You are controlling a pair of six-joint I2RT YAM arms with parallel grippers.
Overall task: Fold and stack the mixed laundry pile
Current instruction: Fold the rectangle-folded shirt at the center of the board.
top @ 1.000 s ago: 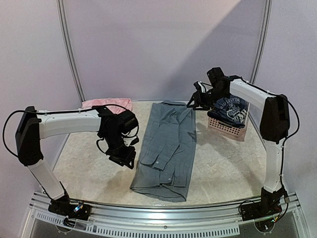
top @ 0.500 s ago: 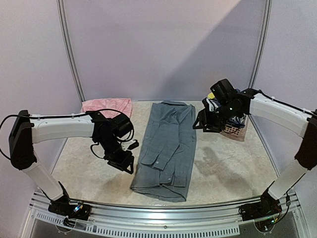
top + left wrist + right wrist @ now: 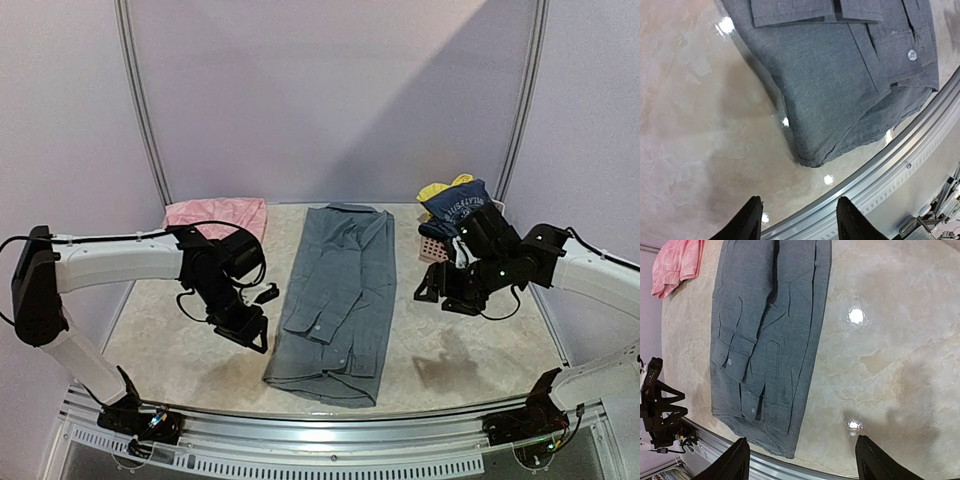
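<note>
The grey collared button shirt [image 3: 336,290] lies folded lengthwise down the middle of the table; it also shows in the left wrist view [image 3: 850,65] and the right wrist view [image 3: 767,335]. My left gripper [image 3: 252,333] is open and empty, low beside the shirt's near left corner, fingers [image 3: 746,222] apart over bare table. My right gripper [image 3: 440,295] is open and empty, hovering right of the shirt. The navy top with white lettering [image 3: 462,208] and a yellow piece [image 3: 435,189] sit in the pink slatted basket [image 3: 428,247] at back right.
A pink garment [image 3: 215,213] lies at the back left, also in the right wrist view [image 3: 677,265]. The metal rail [image 3: 330,420] runs along the table's near edge, close below the shirt's hem [image 3: 900,150].
My right arm has swung from the basket down and forward to the table right of the shirt. My left gripper has shifted slightly toward the near edge.
</note>
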